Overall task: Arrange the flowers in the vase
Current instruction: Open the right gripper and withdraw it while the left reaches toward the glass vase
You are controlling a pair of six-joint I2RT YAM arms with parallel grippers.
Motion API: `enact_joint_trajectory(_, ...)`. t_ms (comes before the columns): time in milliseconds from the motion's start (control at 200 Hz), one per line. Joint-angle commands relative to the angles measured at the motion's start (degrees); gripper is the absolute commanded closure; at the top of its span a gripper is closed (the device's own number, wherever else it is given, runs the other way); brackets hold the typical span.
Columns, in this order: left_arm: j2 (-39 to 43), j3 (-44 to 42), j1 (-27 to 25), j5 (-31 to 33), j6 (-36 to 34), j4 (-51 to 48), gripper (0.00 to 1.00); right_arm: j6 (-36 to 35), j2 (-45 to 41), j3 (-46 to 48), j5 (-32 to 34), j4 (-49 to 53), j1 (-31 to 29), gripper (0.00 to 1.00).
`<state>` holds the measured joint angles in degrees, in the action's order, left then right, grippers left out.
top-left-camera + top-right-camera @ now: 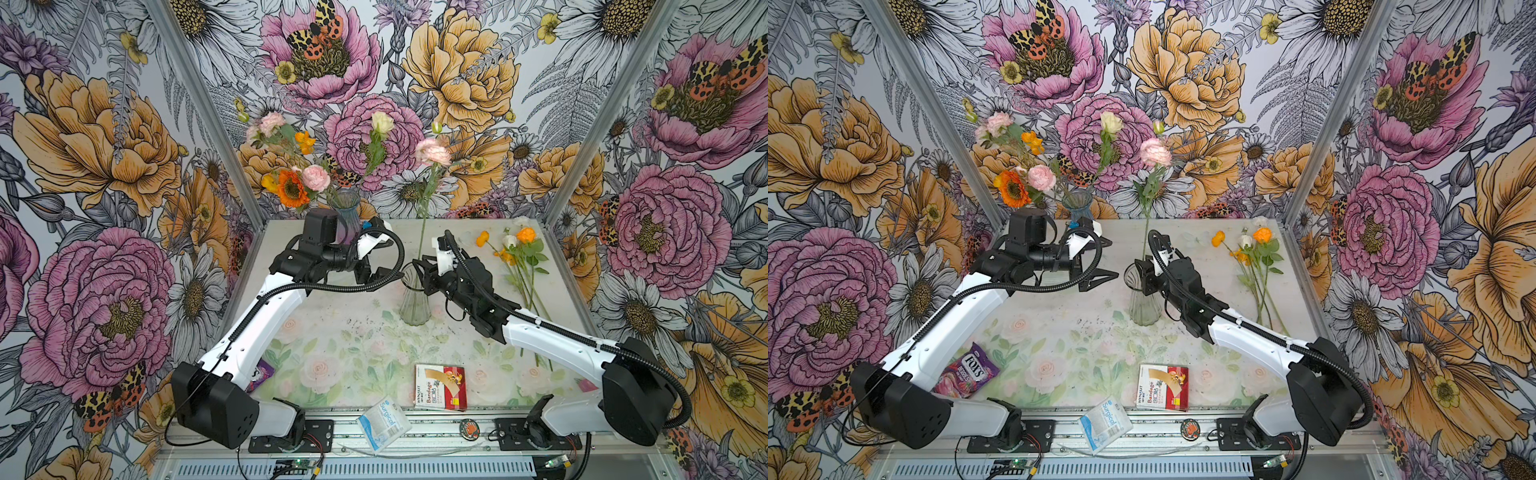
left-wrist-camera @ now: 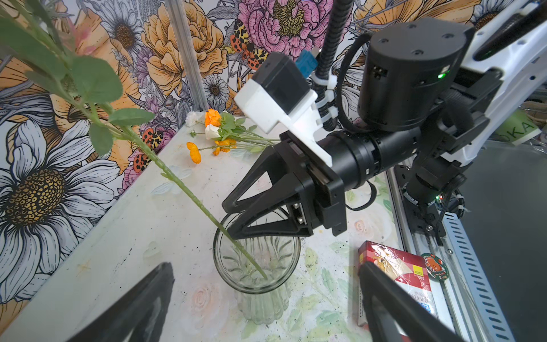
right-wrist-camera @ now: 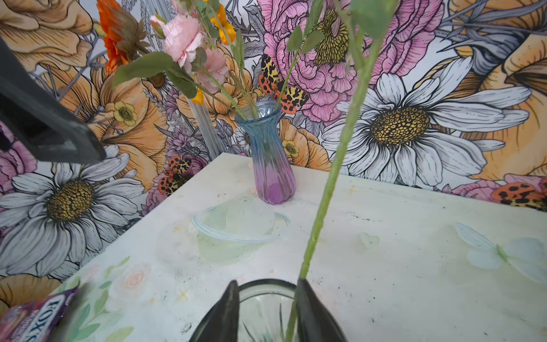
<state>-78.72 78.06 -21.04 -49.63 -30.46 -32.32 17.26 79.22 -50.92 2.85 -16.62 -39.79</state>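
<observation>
Tabletop [image 1: 332,340]: right tool [image 3: 268,282] ajar against stem [image 3: 331,177]

The right tool [image 2: 226,220] hangs over the mouth of a vase [image 1: 413,307] on the worktop [image 1: 353,324]; a flower stem [image 1: 423,237] stands in it, just beside the tool. The left tool [image 1: 1111,257] is left of it, apart. Behind the left tool stands a back vase [image 1: 347,210] holding flowers [image 1: 316,178]; loose flowers [image 1: 517,253] lie on the worktop right of the right tool

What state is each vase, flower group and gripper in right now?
clear vase: upright, holding one stem.
pink flower: standing in clear vase, leaning.
blue vase: upright, holding several flowers.
loose flowers: lying flat, outside both vases.
left gripper: open, empty.
right gripper: open, at clear vase rim.
</observation>
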Motion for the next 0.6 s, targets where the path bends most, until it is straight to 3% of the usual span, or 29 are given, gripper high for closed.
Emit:
enact_joint_trajectory(0,0.24,-0.55,-0.44,-1.93,-1.01,-0.32,0.01,-0.28,-2.86,-3.48,1.95,5.21,-0.30,0.48)
enact_joint_trajectory(145,0.32,-0.53,-2.23,-1.31,-0.92,-0.31,0.01,-1.07,-8.16,-5.33,9.91,18.26,0.37,0.23)
enact_joint_trajectory(215,0.34,-0.50,-3.87,0.03,-1.04,-0.34,0.01,-0.03,-11.29,-5.60,16.13,24.97,1.84,0.21)
enact_joint_trajectory(315,-0.35,0.28,-8.97,4.81,-0.77,-0.22,0.01,7.23,-15.08,-5.82,27.06,37.85,7.28,0.22)
enact_joint_trajectory(530,-5.98,-0.60,-27.84,25.15,3.76,4.90,0.01,9.48,-13.67,-2.40,20.33,51.60,28.24,0.25)
enact_joint_trajectory(596,-7.72,-1.64,-32.23,28.87,6.70,8.67,0.01,9.46,-10.82,-1.50,18.44,52.05,33.06,0.34)
